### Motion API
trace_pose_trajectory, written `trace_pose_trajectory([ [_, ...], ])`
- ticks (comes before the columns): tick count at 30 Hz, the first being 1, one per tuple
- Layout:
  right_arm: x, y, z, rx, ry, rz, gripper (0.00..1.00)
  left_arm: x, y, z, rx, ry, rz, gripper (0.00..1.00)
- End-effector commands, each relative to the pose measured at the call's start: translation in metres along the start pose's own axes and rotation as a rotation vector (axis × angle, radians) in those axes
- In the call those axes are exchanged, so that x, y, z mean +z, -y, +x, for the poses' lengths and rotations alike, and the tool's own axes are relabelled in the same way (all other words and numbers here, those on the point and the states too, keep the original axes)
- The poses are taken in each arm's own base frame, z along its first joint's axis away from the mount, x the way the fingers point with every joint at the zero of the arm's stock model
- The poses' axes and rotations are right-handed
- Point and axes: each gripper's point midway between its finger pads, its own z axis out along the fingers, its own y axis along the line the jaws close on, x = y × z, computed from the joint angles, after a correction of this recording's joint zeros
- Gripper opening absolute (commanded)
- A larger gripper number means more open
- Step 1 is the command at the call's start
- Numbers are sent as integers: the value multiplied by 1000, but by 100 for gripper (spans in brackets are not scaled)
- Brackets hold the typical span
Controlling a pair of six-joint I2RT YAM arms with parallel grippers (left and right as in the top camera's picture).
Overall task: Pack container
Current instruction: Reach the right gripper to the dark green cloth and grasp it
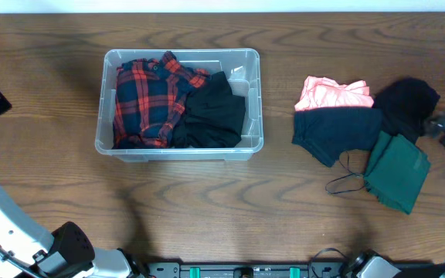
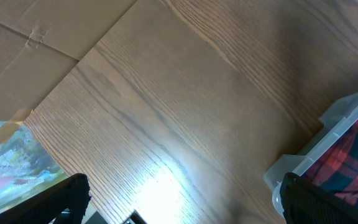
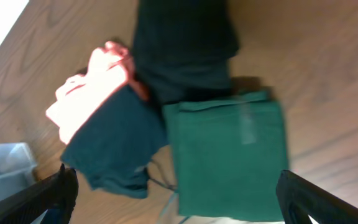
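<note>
Black fingers of the left gripper (image 2: 185,185) stand wide apart, holding nothing, over bare wooden table (image 2: 166,106) just left of the clear plastic rectangular container (image 1: 178,152). The container sits on the table between the two grippers and holds two garments: one red-and-black plaid shirt (image 1: 147,100) and one black cloth (image 1: 211,116) beside it. Right of the container lie four more: one pink garment (image 1: 331,94), one dark teal garment (image 1: 334,131), one black garment (image 1: 406,104) and one folded green cloth (image 1: 396,171). Above these hangs the right gripper (image 3: 178,178), fingers likewise spread and empty.
</note>
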Motion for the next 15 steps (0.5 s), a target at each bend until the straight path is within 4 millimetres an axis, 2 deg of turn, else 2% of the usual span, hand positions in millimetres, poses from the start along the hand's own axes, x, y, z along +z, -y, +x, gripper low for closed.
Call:
trace_pose_trajectory([
  [1,15,22,13,-23,-64,-54,99,-2,-3,-1,-18,6,-9,98],
  [6,59,72,39,59,-193,-48,99,-2,-3,-1,-18,6,-9,98],
  [15,118,111,59,99,-310,-51,99,-2,-3,-1,-18,6,-9,98],
])
